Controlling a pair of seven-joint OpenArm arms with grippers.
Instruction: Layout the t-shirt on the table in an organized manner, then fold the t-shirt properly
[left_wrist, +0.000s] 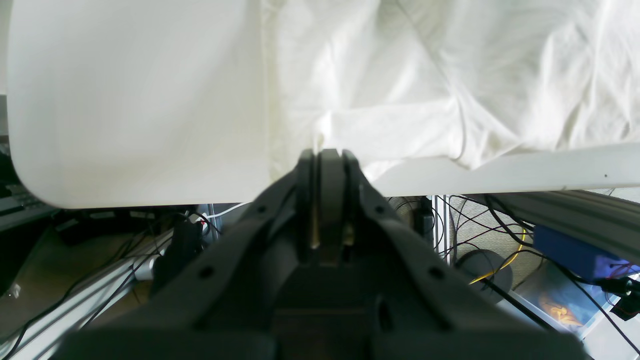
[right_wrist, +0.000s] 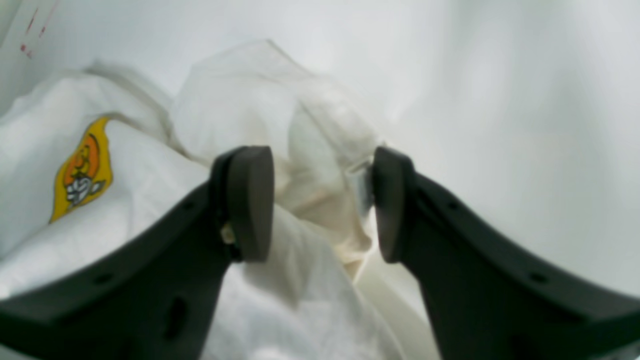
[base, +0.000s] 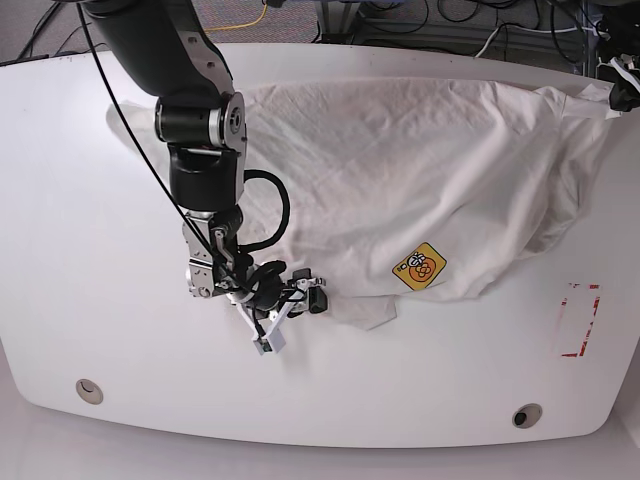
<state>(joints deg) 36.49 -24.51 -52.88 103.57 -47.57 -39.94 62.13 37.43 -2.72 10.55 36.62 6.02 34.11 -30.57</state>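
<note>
The base view looks straight down from high above the table (base: 60, 200), taking in the whole top with the t-shirt (base: 420, 170) spread over its far half. The left wrist view sits well above the table's edge (left_wrist: 525, 172), facing steeply down on the cloth and seeing cables beneath. The right wrist view hovers close over the shirt, sharing the yellow patch (right_wrist: 82, 170) with the base view (base: 419, 267).
</note>
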